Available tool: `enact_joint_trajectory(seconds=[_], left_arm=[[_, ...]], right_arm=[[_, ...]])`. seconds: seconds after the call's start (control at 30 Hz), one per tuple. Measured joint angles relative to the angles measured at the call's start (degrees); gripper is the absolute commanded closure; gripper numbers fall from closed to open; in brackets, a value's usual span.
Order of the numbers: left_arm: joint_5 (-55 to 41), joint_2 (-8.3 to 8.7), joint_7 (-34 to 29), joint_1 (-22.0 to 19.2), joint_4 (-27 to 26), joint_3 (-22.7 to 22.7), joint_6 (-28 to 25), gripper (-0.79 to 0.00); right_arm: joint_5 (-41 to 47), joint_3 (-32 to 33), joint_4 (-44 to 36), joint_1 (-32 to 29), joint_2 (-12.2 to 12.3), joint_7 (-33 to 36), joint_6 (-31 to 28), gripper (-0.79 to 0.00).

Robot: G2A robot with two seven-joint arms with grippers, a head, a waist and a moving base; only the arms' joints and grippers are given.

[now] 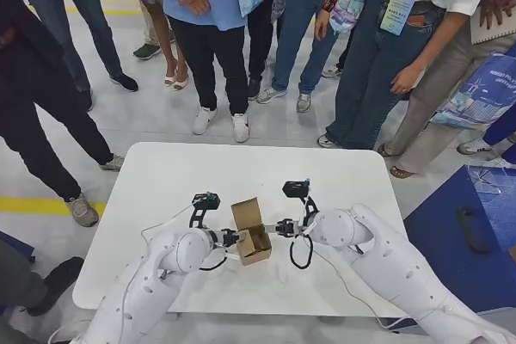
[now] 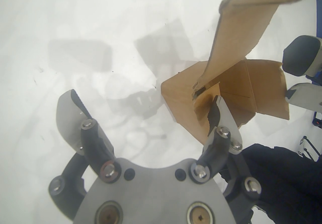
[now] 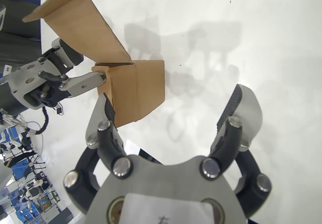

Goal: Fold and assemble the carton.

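A small brown carton (image 1: 251, 234) sits near the middle of the white table (image 1: 155, 189), its top open and its lid flap (image 1: 246, 211) standing up. In the left wrist view, my left gripper (image 2: 144, 101) is open; one finger (image 2: 217, 114) reaches inside the carton (image 2: 181, 104) at a corner, while the other hangs over bare table. From the opposite side my right gripper (image 3: 171, 95) is open too. One of its fingers (image 3: 107, 106) rests against a side flap of the carton (image 3: 148, 84). In the top view the left gripper (image 1: 232, 237) and right gripper (image 1: 279, 228) flank the box.
Several people stand close along the table's far edge (image 1: 258, 144), their feet just beyond it. A blue case stands on the floor to the right. Bare tabletop surrounds the carton on every side.
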Motion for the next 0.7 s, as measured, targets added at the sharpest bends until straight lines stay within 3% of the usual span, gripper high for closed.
enact_joint_trajectory(seconds=[0.7], left_arm=[[-0.98, -1.34, -0.02, -2.2, 5.57, 1.09, -1.74, -0.785]], right_arm=[[-3.49, -5.03, 4.4, 2.04, -4.1, -0.75, 0.96, -0.785]])
